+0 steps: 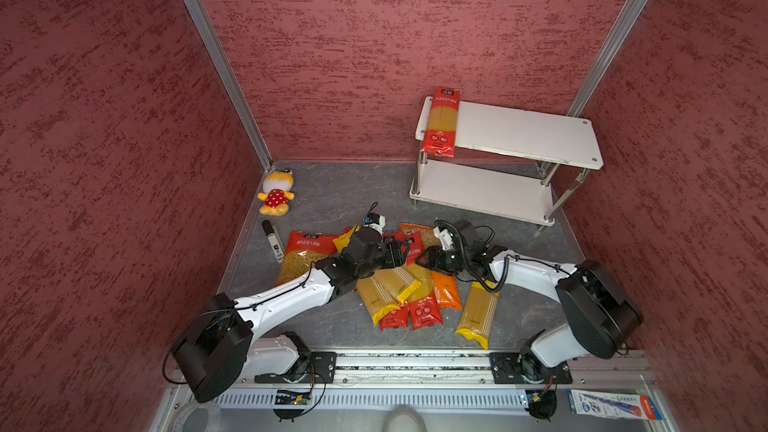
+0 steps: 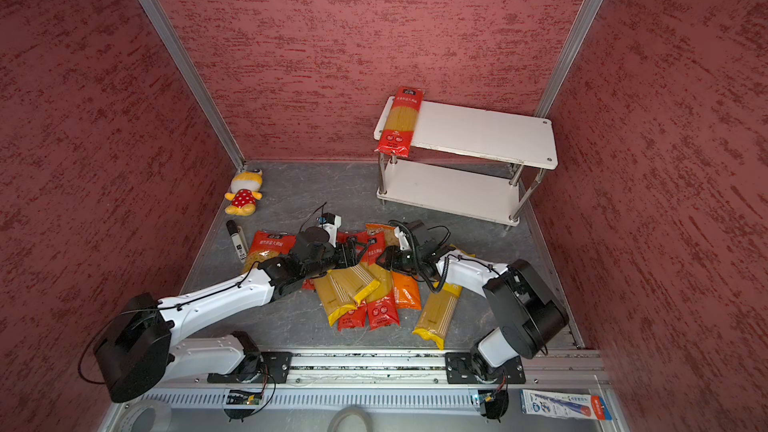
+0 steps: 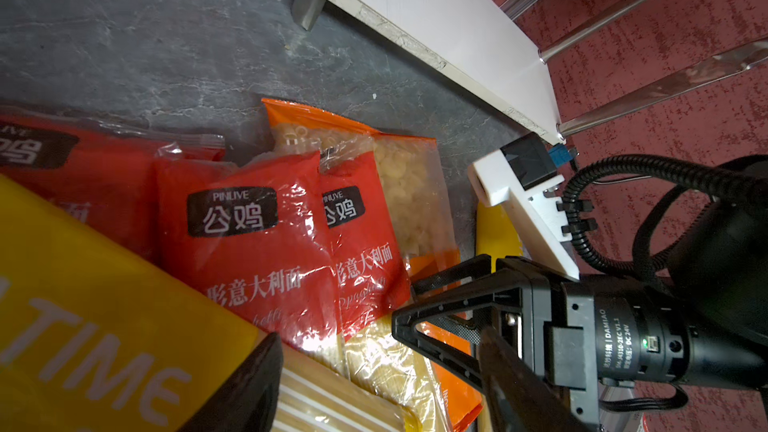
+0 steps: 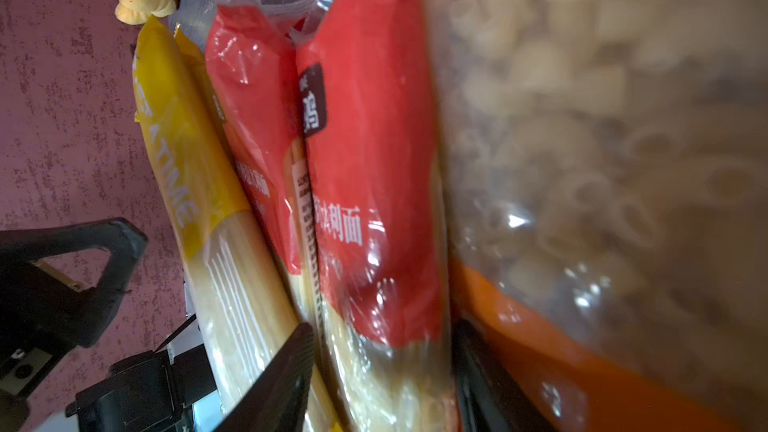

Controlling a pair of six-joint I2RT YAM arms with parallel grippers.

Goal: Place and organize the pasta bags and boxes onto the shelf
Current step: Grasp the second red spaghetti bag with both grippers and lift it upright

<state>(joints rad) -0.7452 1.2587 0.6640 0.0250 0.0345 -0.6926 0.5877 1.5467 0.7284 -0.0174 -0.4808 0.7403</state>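
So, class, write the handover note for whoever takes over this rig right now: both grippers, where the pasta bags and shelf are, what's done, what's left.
Left gripper: jaws open, low over the heap of bags on the floor.
Right gripper: jaws astride a red spaghetti bag in that heap; grip unclear.
Done: one shelved bag lies across the top board of the shelf, at its left end.
Left: every bag in the heap.

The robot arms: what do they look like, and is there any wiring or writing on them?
The left arm and right arm have glossy white shells between black joint housings. Thin black cables run along the left; a coiled black cord loops by the right. The right gripper has black, triangular, open-frame jaws, a white camera bracket and a black motor lettered DAMIAO with a green light.
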